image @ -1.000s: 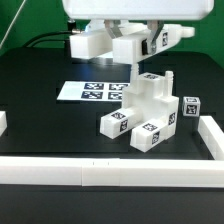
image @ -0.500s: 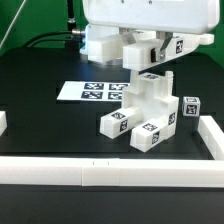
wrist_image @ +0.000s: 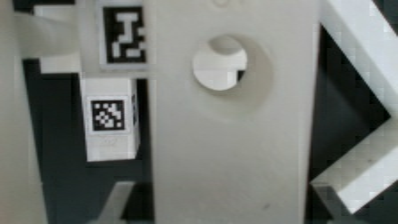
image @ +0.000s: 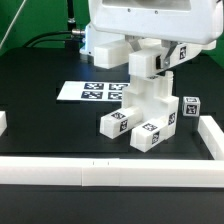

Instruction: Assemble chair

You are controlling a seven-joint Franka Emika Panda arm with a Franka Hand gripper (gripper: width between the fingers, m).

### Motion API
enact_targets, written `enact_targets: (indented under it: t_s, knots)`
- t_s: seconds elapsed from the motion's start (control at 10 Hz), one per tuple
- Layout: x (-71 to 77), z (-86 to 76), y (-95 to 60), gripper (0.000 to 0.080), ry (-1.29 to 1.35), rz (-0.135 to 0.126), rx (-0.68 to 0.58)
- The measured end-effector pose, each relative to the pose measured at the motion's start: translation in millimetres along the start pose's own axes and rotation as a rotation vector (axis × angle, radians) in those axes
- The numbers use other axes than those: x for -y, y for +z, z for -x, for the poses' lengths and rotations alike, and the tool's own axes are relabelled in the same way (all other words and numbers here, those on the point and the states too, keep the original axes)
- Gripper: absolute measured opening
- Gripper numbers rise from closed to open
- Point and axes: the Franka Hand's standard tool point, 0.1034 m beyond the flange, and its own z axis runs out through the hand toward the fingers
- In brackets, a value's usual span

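The partly built chair (image: 150,105), white blocks with square tags, stands on the black table right of centre in the exterior view. My gripper (image: 150,58) hangs directly over it, shut on a white chair part (image: 160,55) that carries a tag. The part's lower end reaches the top of the built-up blocks; I cannot tell if they touch. In the wrist view the held part is a long flat slab with a round hole (wrist_image: 231,120) running between my gripper (wrist_image: 240,200) fingers (wrist_image: 134,200). Tagged chair pieces (wrist_image: 111,115) show beside it.
The marker board (image: 92,92) lies flat behind the chair toward the exterior view's left. White border rails run along the front (image: 110,172), the right (image: 212,135) and the left (image: 3,122). A small tagged block (image: 192,108) sits at the chair's right side.
The arm has carried the held part toward the exterior view's right and downward. The chair on the table has not moved.
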Motion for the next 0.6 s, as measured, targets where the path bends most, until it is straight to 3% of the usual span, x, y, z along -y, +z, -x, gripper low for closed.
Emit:
enact_targets:
  t_s: [0.6]
  knots:
    - [-0.8, 2.8, 9.9, 0.0284, -0.006, 0.014, 0.008]
